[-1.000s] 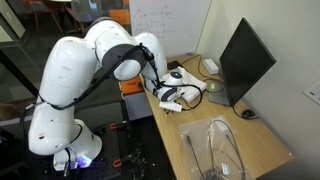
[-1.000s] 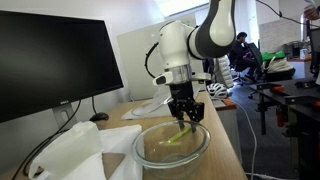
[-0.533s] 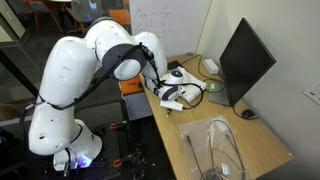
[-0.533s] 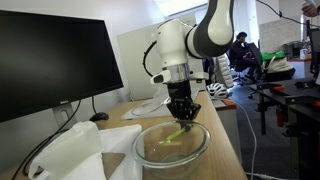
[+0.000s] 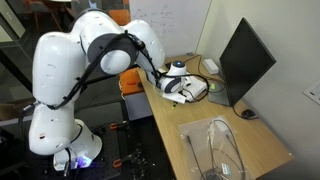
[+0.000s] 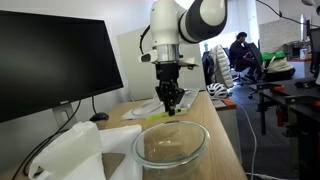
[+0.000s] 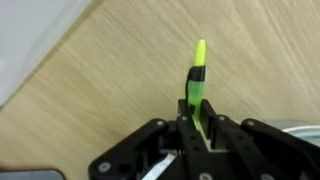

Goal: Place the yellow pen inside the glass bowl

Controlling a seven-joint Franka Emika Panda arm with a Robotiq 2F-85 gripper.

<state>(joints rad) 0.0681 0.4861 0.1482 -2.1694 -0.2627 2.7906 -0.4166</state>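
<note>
We see the tool [image 7: 199, 118] clamped on the yellow pen [image 7: 198, 75]: in the wrist view its two dark fingers [image 7: 186, 128] press against the pen's lower part, and the yellow-green shaft sticks out past them with its tip over bare wood of the bench [image 7: 110, 80]. The pen is therefore in the grasp and up in the air, not in the glass bowl [image 6: 150, 150]. In an exterior view the tool [image 6: 172, 103] points straight down from the white arm [image 6: 185, 20] and hangs above the bench, beyond the bowl's far rim and higher than it; the pen itself is large enough there for us to make out clearly. The bowl stands on the bench near the camera, with crumpled white material [image 6: 75, 150] just beside it and a dark monitor [image 6: 50, 65] behind that. In an exterior view the tool [image 5: 186, 90] sits close to the bowl [image 5: 210, 130].
</note>
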